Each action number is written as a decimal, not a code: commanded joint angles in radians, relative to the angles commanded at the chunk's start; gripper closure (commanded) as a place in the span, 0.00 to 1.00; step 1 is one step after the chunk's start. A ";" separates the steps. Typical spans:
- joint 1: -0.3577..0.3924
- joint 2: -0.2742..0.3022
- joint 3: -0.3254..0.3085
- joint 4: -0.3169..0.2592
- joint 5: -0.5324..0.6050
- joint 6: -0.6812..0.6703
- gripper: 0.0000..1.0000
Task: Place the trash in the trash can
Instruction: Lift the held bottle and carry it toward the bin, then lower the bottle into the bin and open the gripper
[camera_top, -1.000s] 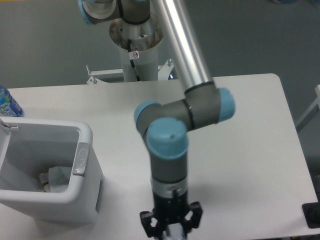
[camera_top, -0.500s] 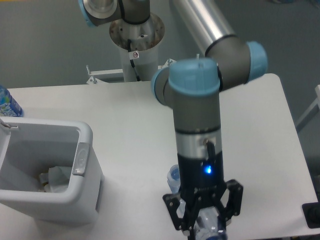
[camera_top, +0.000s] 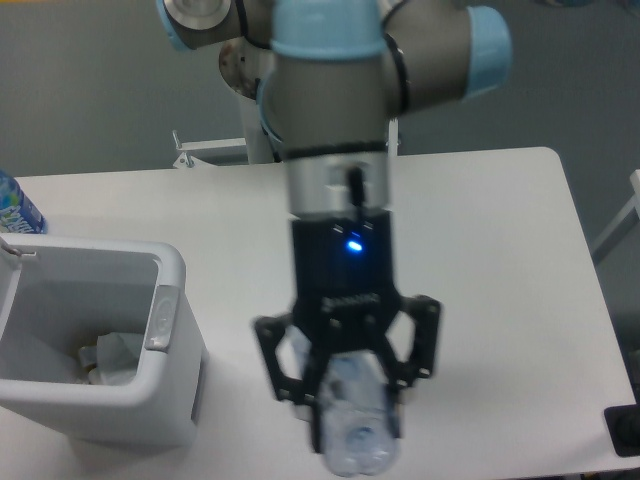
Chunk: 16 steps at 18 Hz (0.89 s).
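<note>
My gripper (camera_top: 350, 425) hangs above the table's front middle, shut on the crushed clear plastic bottle (camera_top: 355, 425), which points down and out from between the fingers. The bottle is lifted off the table and its blue cap is hidden. The white trash can (camera_top: 170, 265) stands at the left front with its grey oval handle (camera_top: 160, 318) facing the gripper. Crumpled white paper trash (camera_top: 110, 357) lies at the bottom of the can. The gripper is to the right of the can, apart from it.
An uncrushed bottle with a blue-and-white label (camera_top: 15, 205) stands at the far left edge behind the can. The arm's base column (camera_top: 270, 110) rises behind the table. A dark object (camera_top: 625, 430) sits at the right front corner.
The gripper has risen and swung left toward the can, carrying the crushed bottle up off the table. A second ago it was low at the front edge.
</note>
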 joint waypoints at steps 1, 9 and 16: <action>-0.025 0.000 -0.002 0.000 0.000 -0.011 0.37; -0.196 0.008 -0.096 0.002 0.003 -0.025 0.37; -0.243 0.028 -0.138 0.002 0.003 -0.008 0.00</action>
